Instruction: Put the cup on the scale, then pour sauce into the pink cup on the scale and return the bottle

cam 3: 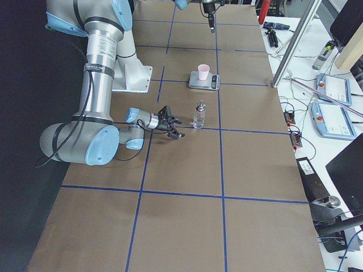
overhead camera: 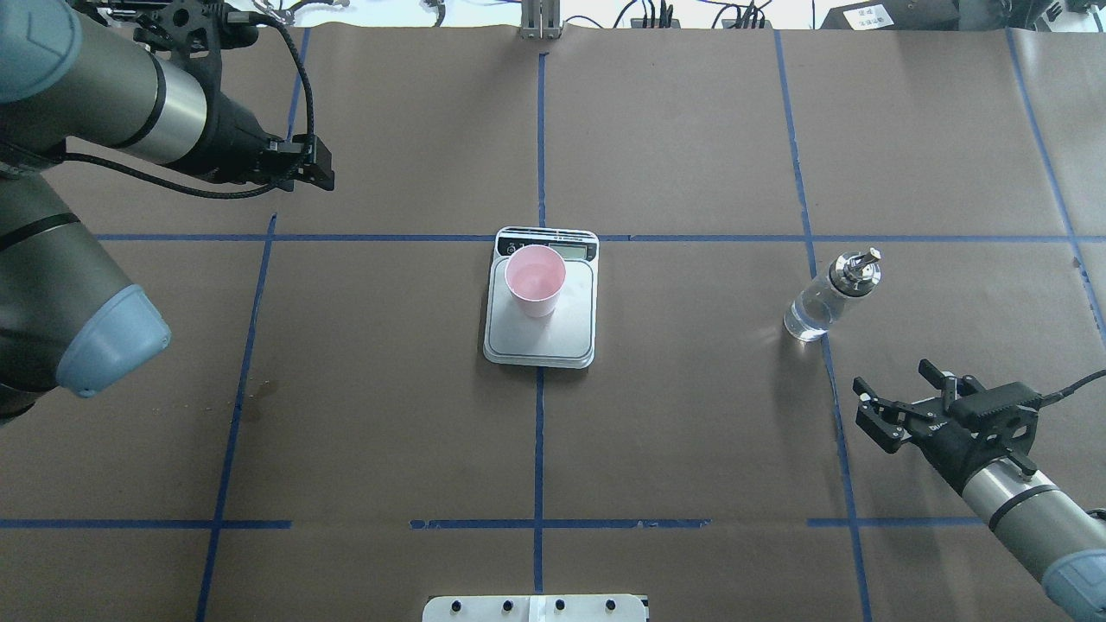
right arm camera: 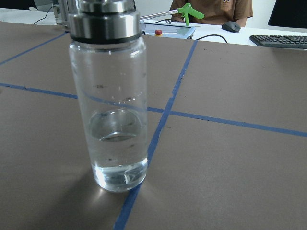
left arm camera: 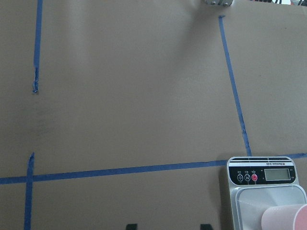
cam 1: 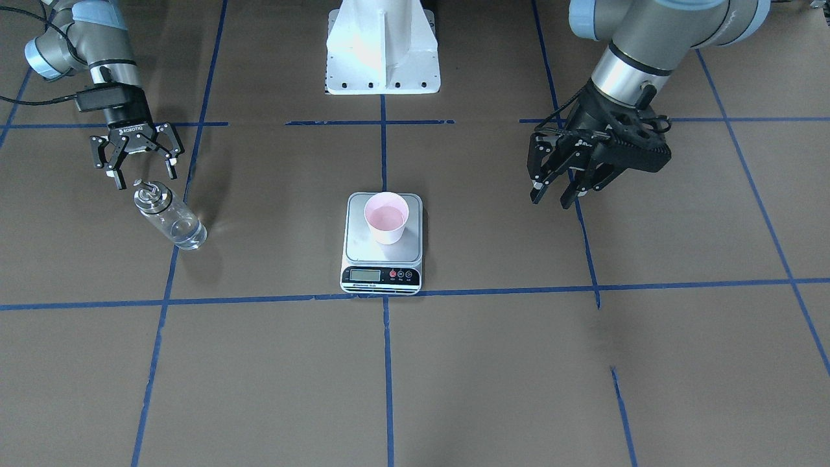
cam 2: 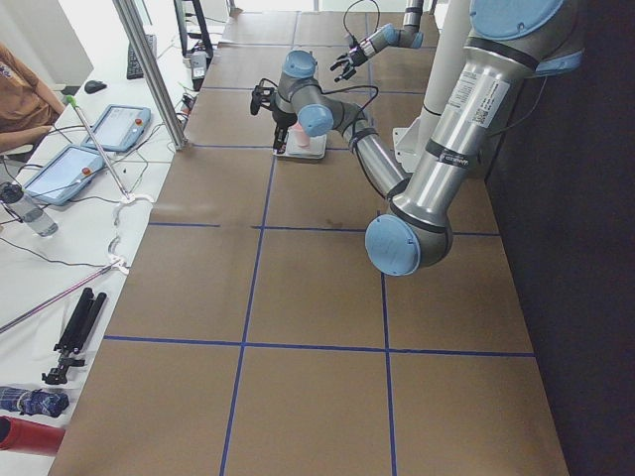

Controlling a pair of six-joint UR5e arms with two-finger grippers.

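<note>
We noted small pale pink tapered paper-like cup (cam 1: 386, 219) upright on platform of flat rectangular silver-grey kitchen scale (cam 1: 364, 243), narrower than platform; scale's black display strip faced away from robot. Small clear cylindrical glass bottle (cam 1: 170, 216) with silver pourer top stood upright, well apart from scale, on robot's right. Clear colourless sauce (right arm camera: 117, 153) filled under half of it.

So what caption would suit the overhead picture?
Pink cup on the scale; bottle standing apart, open right gripper nearby.
</note>
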